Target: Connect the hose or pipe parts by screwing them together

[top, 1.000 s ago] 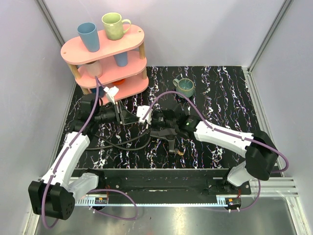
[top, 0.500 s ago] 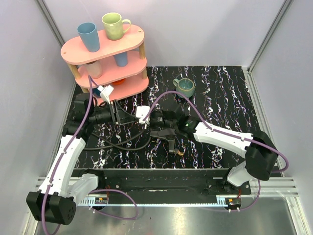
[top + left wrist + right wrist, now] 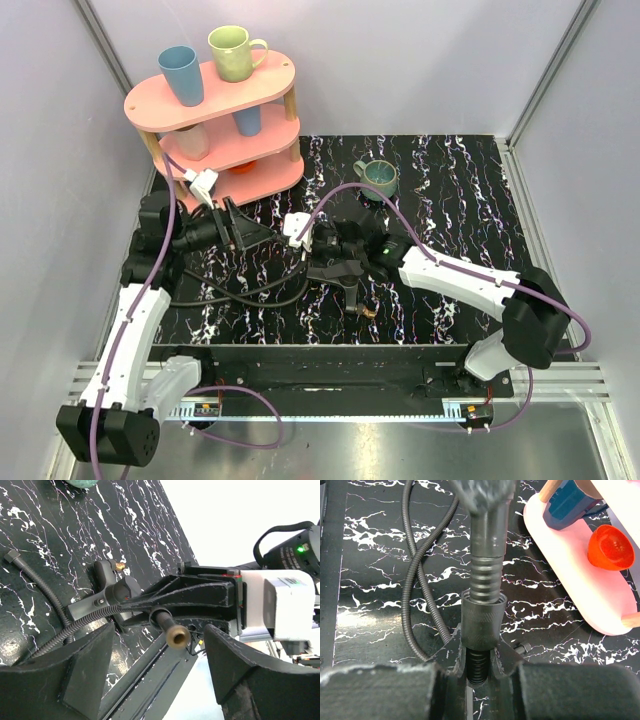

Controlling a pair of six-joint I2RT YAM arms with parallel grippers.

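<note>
Black ribbed hoses [image 3: 408,525] loop on mat [image 3: 460,200]; one brass end [image 3: 176,636] raised; grey T-shaped piece [image 3: 107,596] lies beside.

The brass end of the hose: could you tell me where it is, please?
In the left wrist view, the brass end of the hose sits near centre, between the fingers of the open left gripper, touching neither.

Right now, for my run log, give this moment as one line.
left fingers: open, clear of brass hose end | right fingers: shut on hose | connection: not made

Pale grey walls [image 3: 400,60] enclose a black, white-veined tabletop [image 3: 460,190], with a pink tiered shelf [image 3: 215,95] standing at its far-left corner.
</note>
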